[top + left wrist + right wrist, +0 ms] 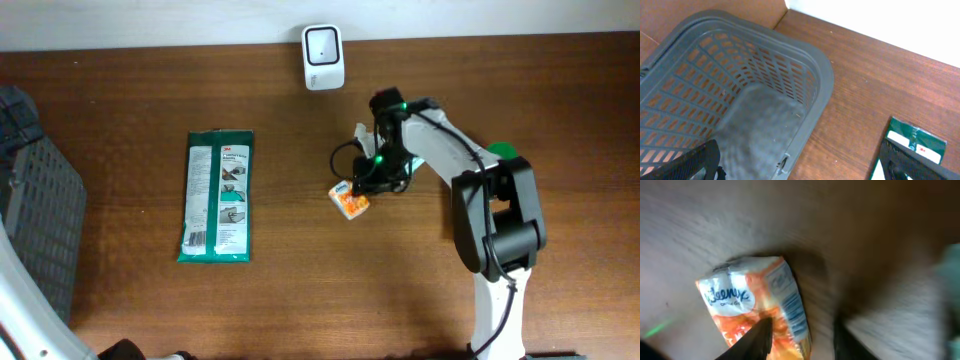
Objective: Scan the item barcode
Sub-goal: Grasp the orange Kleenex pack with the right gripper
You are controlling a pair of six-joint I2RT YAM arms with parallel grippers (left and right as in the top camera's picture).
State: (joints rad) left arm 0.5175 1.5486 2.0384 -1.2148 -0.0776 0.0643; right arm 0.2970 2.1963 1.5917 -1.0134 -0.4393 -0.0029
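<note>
- Small orange-and-white soft tissue pack [350,201] lying flat on the brown wooden desk [130,100], a little right of the middle and well short of the back edge.
- Blue striped print along one side of the wrapper, too blurred in the right wrist view to read.
- Directly over that pack, the right pincer [368,184], dark fingers pointing down at the wood.
- Up close, partly spread: one finger [760,340] overlapping the lower part of the wrapper, the other over bare wood just beside it; nothing clamped. Actual contact with the wrapper impossible to tell through the blur.
- White boxy scanner [323,57] standing at the back edge, near its middle, well apart from the pack.
- Flat green rectangular packet with a white label [217,197] left of the middle, long sides running from back edge towards front edge.
- Grey slotted plastic basket [825,75] at the left edge.
- Above the basket's corner, the left pincer [800,145], spread as wide as it goes, with nothing between the fingers; a corner of the green packet showing beside one finger.
</note>
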